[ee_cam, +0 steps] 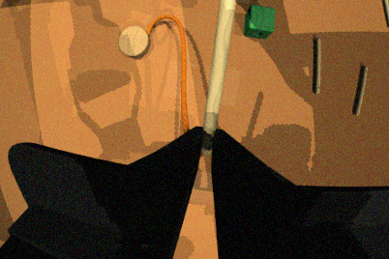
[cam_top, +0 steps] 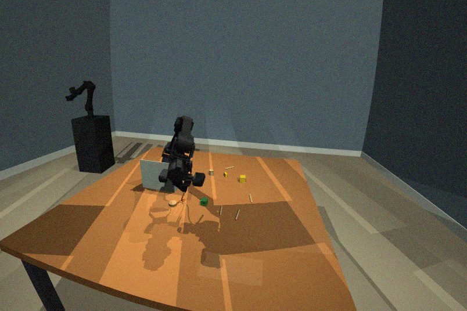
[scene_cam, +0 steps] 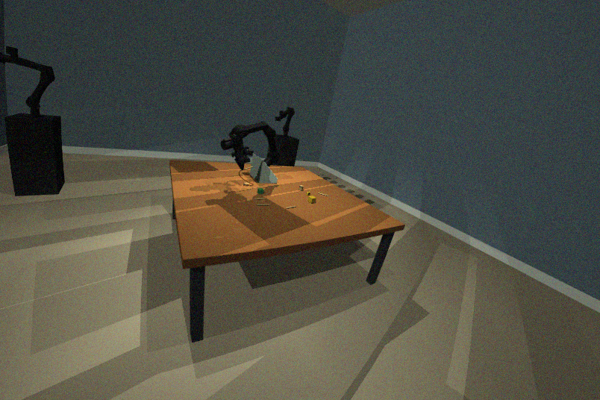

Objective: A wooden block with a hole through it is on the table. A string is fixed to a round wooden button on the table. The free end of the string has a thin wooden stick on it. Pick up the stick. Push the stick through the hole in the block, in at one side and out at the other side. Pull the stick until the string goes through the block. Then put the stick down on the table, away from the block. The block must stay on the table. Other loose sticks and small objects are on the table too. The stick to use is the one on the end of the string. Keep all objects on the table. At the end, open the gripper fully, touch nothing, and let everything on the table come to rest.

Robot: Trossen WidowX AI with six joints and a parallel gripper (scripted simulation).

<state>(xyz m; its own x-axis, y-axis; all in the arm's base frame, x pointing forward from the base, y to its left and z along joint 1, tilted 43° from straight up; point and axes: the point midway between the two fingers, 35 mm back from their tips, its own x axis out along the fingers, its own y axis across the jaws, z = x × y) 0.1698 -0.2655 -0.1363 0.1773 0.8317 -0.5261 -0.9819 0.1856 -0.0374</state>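
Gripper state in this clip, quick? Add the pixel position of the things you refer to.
Gripper (cam_top: 183,190) (scene_cam: 242,168) (ee_cam: 207,135): closed on the thin wooden stick (ee_cam: 220,64), held near one end.

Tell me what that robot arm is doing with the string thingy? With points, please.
The gripper (cam_top: 183,190) (scene_cam: 242,168) (ee_cam: 207,135) is shut on a pale stick (ee_cam: 221,64), holding it up above the table. An orange string (ee_cam: 183,71) runs from the round button (cam_top: 172,203) (ee_cam: 134,41) up to the fingers. The green block (cam_top: 203,201) (scene_cam: 260,190) (ee_cam: 259,21) sits nearby, and the stick isn't through it.
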